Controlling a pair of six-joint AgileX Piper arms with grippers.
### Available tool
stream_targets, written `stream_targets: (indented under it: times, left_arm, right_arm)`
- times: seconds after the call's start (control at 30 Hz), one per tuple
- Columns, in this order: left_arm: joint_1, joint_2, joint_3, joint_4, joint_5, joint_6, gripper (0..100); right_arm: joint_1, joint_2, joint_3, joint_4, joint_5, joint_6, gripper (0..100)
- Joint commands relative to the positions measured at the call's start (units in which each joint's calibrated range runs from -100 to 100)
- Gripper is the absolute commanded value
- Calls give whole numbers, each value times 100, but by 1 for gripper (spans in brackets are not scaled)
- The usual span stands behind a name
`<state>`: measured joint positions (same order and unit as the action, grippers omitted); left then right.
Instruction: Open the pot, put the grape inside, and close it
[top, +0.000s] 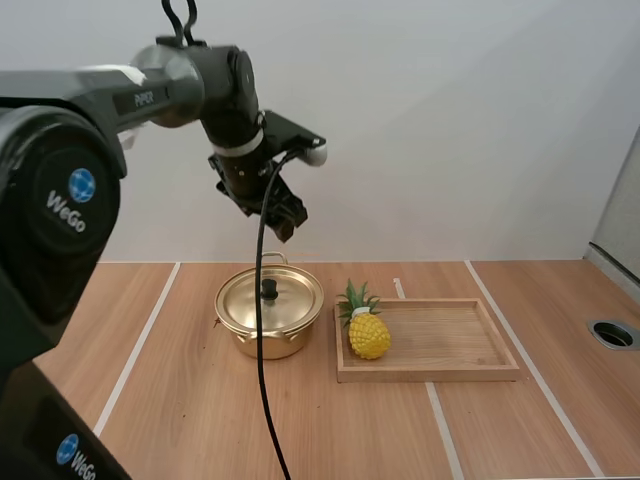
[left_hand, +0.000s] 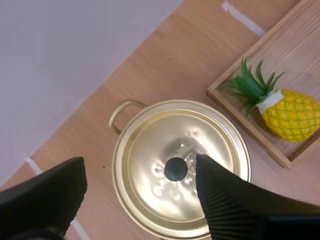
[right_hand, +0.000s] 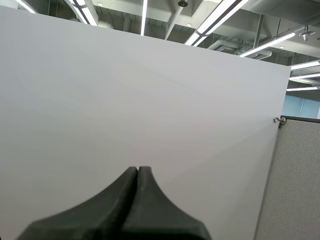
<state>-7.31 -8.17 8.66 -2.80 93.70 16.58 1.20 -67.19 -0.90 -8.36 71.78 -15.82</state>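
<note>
Left gripper (top: 288, 214), fingers spread, hangs directly over the lid knob (left_hand: 175, 169) of the pot (top: 290, 343). Pineapple (top: 368, 335), no grape, lies at the pot's 3 o'clock; right gripper (right_hand: 137, 171) clenched empty.

L fingers (top: 289, 216) high over lidded pot (top: 295, 300); pineapple (top: 369, 336) in tray (top: 430, 375) alongside
</note>
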Motion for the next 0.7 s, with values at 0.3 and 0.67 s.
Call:
stream_targets:
  times: [0.3, 0.67]
  left_arm:
    - [-5, -2236, -1410, 480, -498, -744, 100]
    - [-5, -3701, -2288, 480, -583, -1093, 100]
  right_arm:
    - [-20, -65, -56, 122, -310, 11, 0]
    - [-20, -65, -56, 185, -310, 20, 0]
